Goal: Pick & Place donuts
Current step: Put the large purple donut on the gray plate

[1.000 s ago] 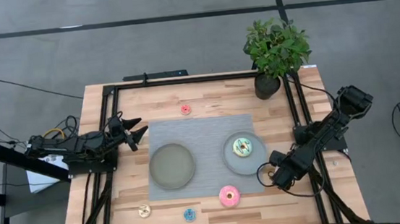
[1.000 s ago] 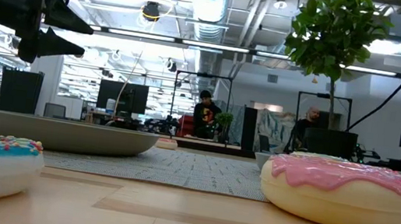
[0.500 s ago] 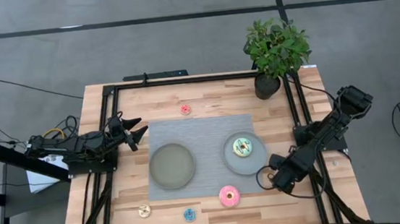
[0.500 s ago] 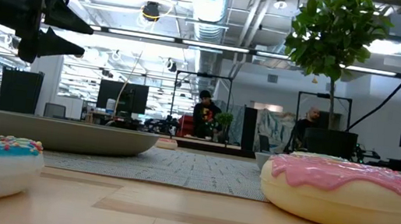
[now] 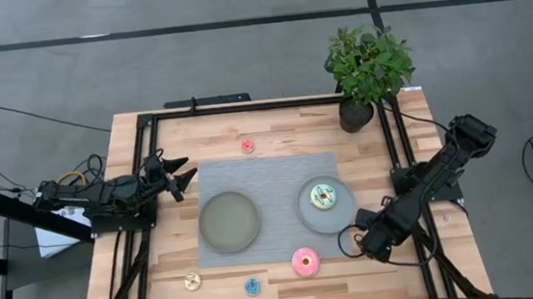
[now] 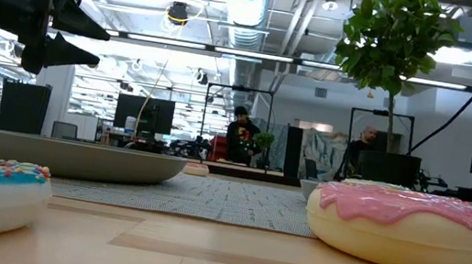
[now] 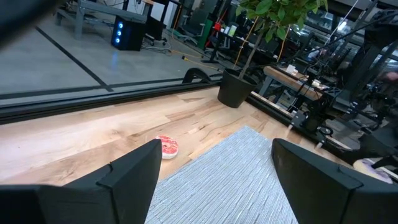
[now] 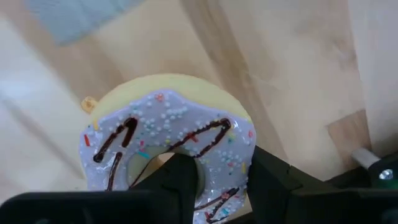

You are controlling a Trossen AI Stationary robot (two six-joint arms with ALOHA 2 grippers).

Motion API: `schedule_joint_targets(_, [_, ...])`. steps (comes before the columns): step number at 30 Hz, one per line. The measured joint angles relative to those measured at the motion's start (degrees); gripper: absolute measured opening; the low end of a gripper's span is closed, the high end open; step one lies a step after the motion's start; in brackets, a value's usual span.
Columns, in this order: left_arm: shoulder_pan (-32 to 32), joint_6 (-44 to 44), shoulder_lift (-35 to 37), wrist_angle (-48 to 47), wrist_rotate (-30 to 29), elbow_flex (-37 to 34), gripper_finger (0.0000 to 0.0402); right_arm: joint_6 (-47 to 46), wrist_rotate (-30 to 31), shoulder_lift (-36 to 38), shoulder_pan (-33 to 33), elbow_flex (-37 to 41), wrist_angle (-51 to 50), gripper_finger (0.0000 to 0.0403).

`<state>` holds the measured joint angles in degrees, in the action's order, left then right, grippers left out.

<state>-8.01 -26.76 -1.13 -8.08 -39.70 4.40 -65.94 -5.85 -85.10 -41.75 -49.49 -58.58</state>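
My right gripper (image 5: pixel 364 243) hovers near the table's near right, beside the pink donut (image 5: pixel 305 260), shut on the white-purple sprinkled donut (image 8: pixel 165 140). The gripper hides that donut in the high view. The green-white donut (image 5: pixel 323 197) lies on the right plate (image 5: pixel 342 213). The left plate (image 5: pixel 229 221) holds nothing. The tiny red donut (image 5: pixel 247 145) lies on the far wood. The tiny cream donut (image 5: pixel 192 282) and blue donut (image 5: pixel 252 286) lie near the front edge. No tiny green donut shows. My left gripper (image 5: pixel 184 175) waits open at the mat's left edge. My right gripper holds the white-purple donut by its ring wall (image 8: pixel 230 168). One finger (image 8: pixel 180 180) is inside the hole and the other finger (image 8: pixel 273 180) is outside the rim. The iced face is turned toward the wrist camera, and the donut seems lifted off the wood.
A grey mat (image 5: pixel 267 178) carries both plates at the table's middle. A potted plant (image 5: pixel 366 68) stands at the far right corner. Black frame rails (image 5: pixel 244 108) run along the table's sides. People sit in the room beyond, far from the table.
My right gripper has moved a little toward the table's near edge and left, closer to the pink donut, and has just gripped and lifted the white-purple donut.
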Motion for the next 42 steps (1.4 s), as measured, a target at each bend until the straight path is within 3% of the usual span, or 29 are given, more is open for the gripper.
schedule_joint_targets(6, [0.02, 0.00, 0.00, 0.00, 0.00, 0.00, 0.0298, 5.78, 0.18, 0.00, 4.93, -4.09, -1.57, 0.0109])
schedule_joint_targets(19, [0.00, 0.00, 0.00, 0.00, 0.05, 0.00, 0.0298, 23.94, 0.04, 0.02, 22.17, -6.52, -1.40, 0.0109])
schedule_joint_targets(28, [0.02, -0.01, 0.00, 0.01, 0.45, 0.00, 0.0298, 32.73, -4.98, -0.31, 32.68, -6.52, -5.22, 0.0109])
schedule_joint_targets(34, [0.02, -0.01, 0.00, 0.00, 0.46, 0.00, 0.0298, 34.51, -9.17, -0.33, 36.43, -6.52, -5.93, 0.0109])
schedule_joint_targets(42, [0.02, 0.08, 0.00, -0.02, 0.31, 0.00, 0.0298, 34.54, -8.67, -0.55, 36.76, -6.52, -5.07, 0.0109])
